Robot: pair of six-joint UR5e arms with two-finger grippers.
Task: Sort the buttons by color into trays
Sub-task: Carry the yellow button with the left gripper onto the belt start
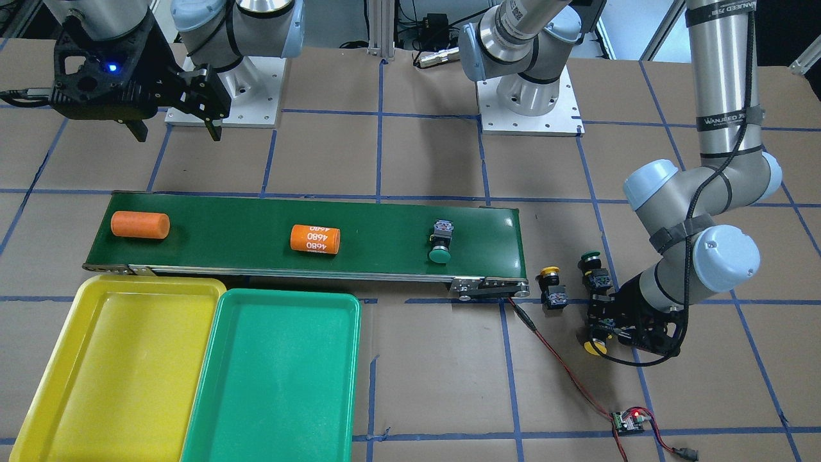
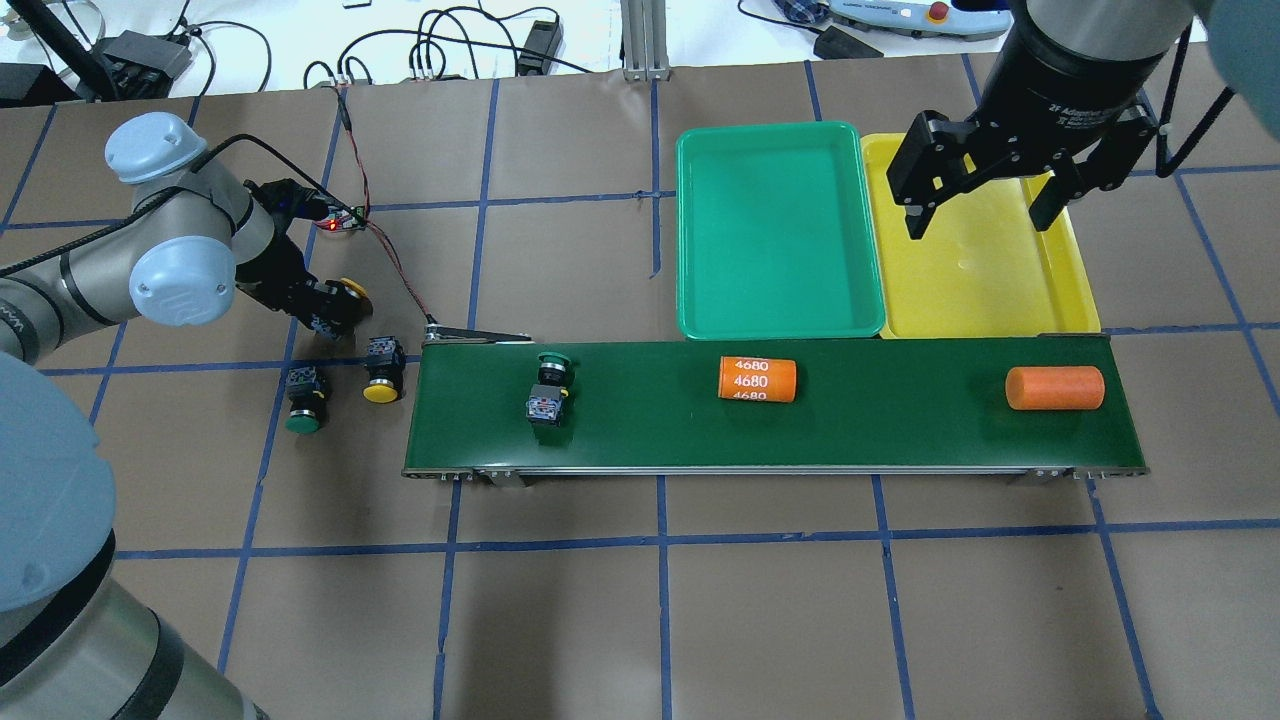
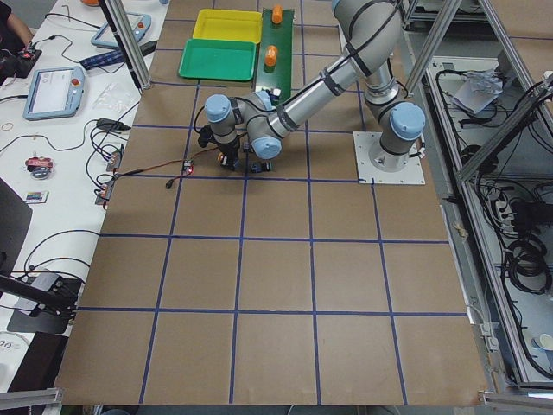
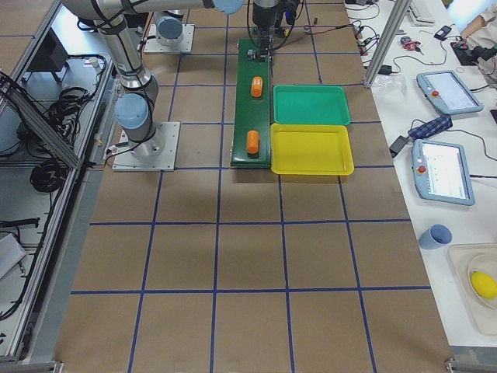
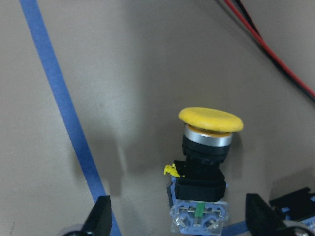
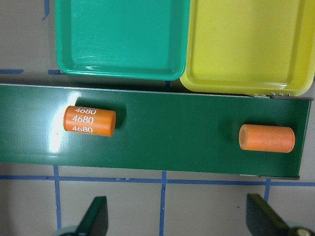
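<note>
Your left gripper is low, jaws spread, a yellow button lying untouched between them. Your right gripper hangs wide too, green tray and yellow tray just ahead of its fingertips.

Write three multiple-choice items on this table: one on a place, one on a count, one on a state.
1. Where is the green-capped button set apart from the other buttons?
A. In the green tray
B. On the conveyor belt
C. On the bare table

2. How many orange cylinders lie on the belt?
A. One
B. Two
C. Three

3. How is the right gripper?
A. Shut on a button
B. Shut on a cylinder
C. Open, holding nothing

1 B: it lies on the belt.
2 B: one printed 4680, one plain.
3 C: its fingers stand wide apart, nothing between them.
</note>
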